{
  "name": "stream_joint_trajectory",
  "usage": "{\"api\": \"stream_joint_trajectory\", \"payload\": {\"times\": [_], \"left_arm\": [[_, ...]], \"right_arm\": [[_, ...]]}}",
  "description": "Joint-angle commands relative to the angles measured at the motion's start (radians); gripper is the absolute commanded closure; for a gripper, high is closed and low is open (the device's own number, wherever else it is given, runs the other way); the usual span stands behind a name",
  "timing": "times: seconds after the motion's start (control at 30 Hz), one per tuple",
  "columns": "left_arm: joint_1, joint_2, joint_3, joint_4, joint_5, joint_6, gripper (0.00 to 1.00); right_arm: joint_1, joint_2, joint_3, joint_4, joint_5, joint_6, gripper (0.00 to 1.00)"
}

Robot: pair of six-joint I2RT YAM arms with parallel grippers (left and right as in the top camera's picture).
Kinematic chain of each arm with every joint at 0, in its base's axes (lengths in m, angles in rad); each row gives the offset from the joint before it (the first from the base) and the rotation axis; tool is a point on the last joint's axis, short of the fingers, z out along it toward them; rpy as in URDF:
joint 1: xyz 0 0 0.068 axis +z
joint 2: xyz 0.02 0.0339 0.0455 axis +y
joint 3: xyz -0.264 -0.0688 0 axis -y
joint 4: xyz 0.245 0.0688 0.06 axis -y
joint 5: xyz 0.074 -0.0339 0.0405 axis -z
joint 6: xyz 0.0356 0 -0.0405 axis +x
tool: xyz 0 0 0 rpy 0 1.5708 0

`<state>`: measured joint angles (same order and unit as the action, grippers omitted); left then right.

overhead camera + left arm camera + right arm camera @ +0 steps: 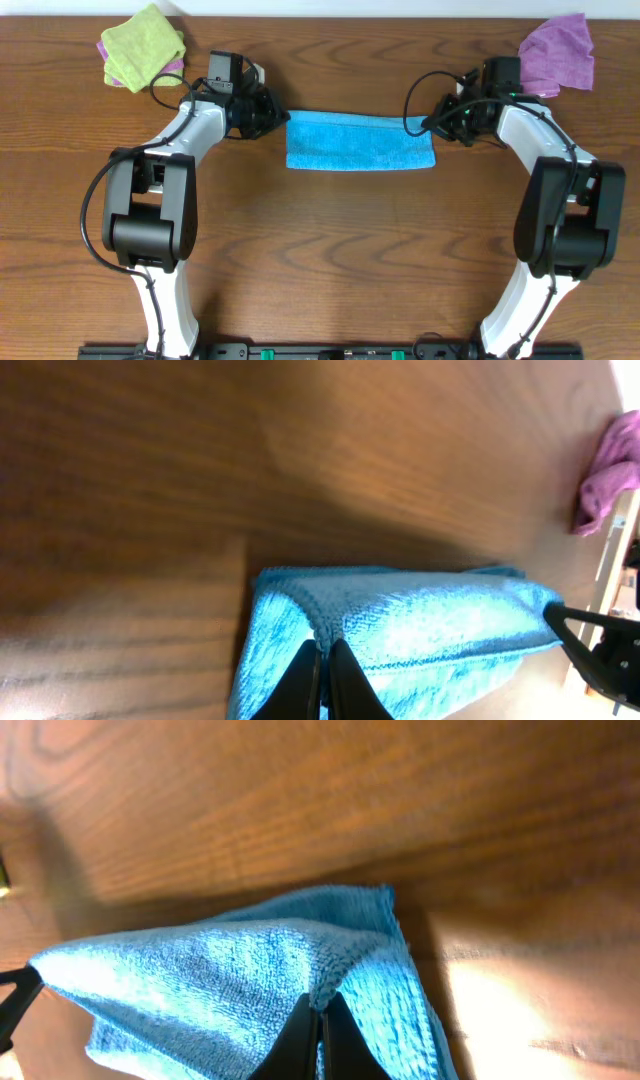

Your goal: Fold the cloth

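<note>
Fingertips (303,678) of my left gripper (322,650) are clamped together on one short end of the cloth (360,145), with only a thin ridge of terry between them. My right gripper (318,1016) does the same at the opposite end, its tips shut on a small bunch of the blue fabric.

I hold both ends at once so the edge between them stays straight and both corners can travel together, rather than one side dragging and skewing the fold. The cloth lies as a long strip between my two arms, toward the far side of the table (330,250). It looks doubled over once, and it tents up slightly at each pinch. Whether its middle is off the wood, I cannot tell. The purple cloth (558,52) and the lime-green cloth (142,42) sit well apart at the far corners, out of my way.
</note>
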<state>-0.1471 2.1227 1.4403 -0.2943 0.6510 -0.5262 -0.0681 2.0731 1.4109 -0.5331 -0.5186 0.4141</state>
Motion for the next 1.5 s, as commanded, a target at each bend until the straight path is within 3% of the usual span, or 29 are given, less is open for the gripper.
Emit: {"api": "stream_joint_trajectory", "payload": {"times": [0.0, 0.37, 0.77, 0.8, 0.83, 0.93, 1.07, 1.13, 1.23, 1.33, 1.47], "left_arm": [[0.002, 0.012, 0.023, -0.059, -0.004, 0.051, 0.94], [0.001, 0.012, 0.023, -0.194, -0.004, 0.086, 0.95], [0.001, 0.012, 0.023, -0.243, -0.039, 0.085, 0.94], [0.001, 0.012, 0.023, -0.244, -0.041, 0.085, 0.94], [0.001, 0.012, 0.023, -0.243, -0.042, 0.086, 0.94], [0.003, 0.012, 0.023, -0.24, -0.042, 0.086, 0.94], [0.016, 0.011, 0.024, -0.242, -0.039, 0.098, 0.94], [0.018, 0.007, 0.024, -0.245, -0.023, 0.111, 0.85], [0.017, 0.006, 0.037, -0.253, 0.005, 0.127, 0.85], [0.016, 0.006, 0.054, -0.263, 0.015, 0.131, 0.84], [0.016, 0.005, 0.082, -0.274, 0.057, 0.15, 0.75]], "right_arm": [[0.007, 0.003, 0.016, -0.025, 0.018, -0.004, 0.99], [0.007, 0.003, 0.016, -0.103, 0.076, -0.03, 0.99], [0.007, 0.003, 0.016, -0.135, 0.135, -0.04, 0.98], [0.007, 0.003, 0.016, -0.134, 0.136, -0.049, 0.87], [0.007, 0.003, 0.016, -0.133, 0.137, -0.056, 0.66], [0.007, 0.003, 0.016, -0.132, 0.137, -0.056, 0.49], [0.006, 0.003, 0.016, -0.132, 0.137, -0.056, 0.5], [0.006, 0.003, 0.016, -0.133, 0.137, -0.056, 0.52], [0.006, 0.003, 0.016, -0.134, 0.134, -0.056, 0.55], [0.006, 0.003, 0.016, -0.137, 0.126, -0.056, 0.51], [0.004, 0.001, 0.016, -0.138, 0.126, -0.064, 0.46]]}}
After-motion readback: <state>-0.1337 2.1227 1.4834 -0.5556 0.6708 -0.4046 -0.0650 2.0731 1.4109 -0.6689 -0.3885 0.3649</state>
